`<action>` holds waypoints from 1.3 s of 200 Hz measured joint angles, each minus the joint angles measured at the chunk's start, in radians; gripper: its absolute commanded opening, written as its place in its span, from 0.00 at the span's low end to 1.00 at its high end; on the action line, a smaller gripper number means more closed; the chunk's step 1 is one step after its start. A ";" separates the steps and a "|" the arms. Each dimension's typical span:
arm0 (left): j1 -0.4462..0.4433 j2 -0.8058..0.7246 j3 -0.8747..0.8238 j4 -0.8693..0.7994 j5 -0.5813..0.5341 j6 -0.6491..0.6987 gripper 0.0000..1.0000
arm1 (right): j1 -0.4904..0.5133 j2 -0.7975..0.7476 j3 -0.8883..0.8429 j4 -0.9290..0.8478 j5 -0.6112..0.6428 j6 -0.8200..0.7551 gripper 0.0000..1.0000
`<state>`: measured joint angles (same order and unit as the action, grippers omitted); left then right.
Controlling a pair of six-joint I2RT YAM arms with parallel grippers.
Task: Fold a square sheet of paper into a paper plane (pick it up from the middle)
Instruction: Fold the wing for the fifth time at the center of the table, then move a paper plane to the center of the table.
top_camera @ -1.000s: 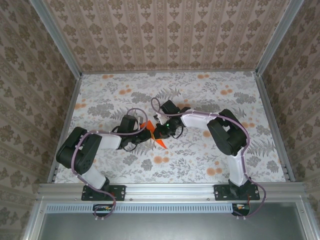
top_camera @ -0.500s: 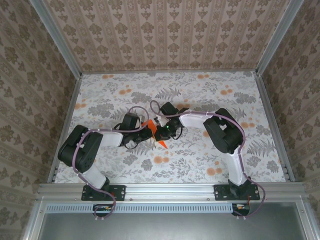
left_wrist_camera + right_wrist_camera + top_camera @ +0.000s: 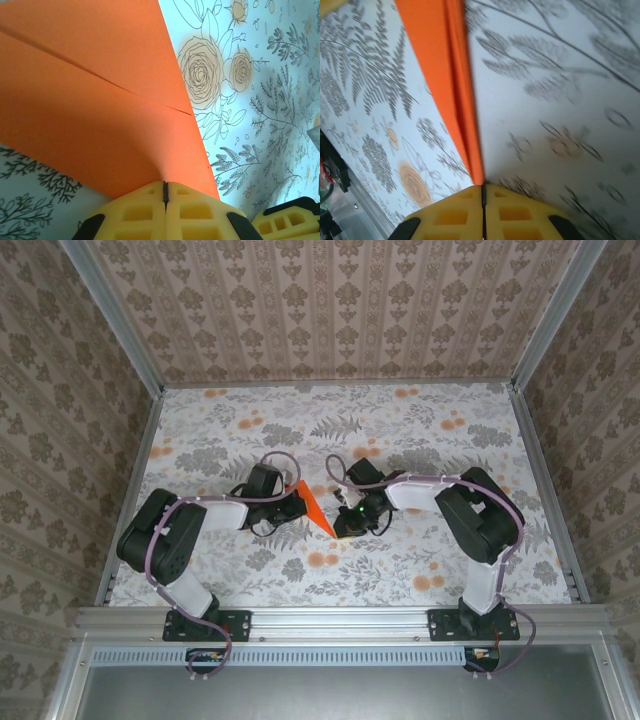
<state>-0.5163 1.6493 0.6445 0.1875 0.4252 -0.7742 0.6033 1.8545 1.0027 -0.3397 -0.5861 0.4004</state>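
The orange paper plane, a slim creased dart, stretches between both arms near the middle of the floral table, seemingly raised slightly, with the left gripper closed and pressing on its wider end and the right gripper clamped on its pointed tip.

The paper plane sits over the middle of the counter, slanting from its wide end, farther from the arm bases, to its tip, nearer them. The left tool is just left of the plane, with its closed jaws pressing on the wide end. The right tool is just right of the plane, and the tip runs into its closed jaws. Whether the plane touches the counter cannot be told.
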 measured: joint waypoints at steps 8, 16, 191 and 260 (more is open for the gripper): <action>0.001 -0.001 0.011 -0.021 -0.002 0.002 0.08 | -0.005 -0.017 -0.013 -0.003 0.012 0.005 0.13; 0.001 -0.005 0.024 -0.050 -0.004 0.006 0.14 | -0.011 -0.036 -0.020 -0.007 0.027 0.013 0.20; -0.177 0.170 0.610 -0.880 -0.435 -0.090 0.65 | -0.089 -0.184 -0.028 -0.007 0.460 0.078 0.79; -0.177 0.235 0.670 -0.952 -0.433 -0.085 0.73 | -0.089 -0.184 -0.031 -0.007 0.459 0.079 0.79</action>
<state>-0.6933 1.8839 1.3144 -0.7647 -0.0078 -0.8597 0.5148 1.6707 0.9714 -0.3470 -0.1272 0.4797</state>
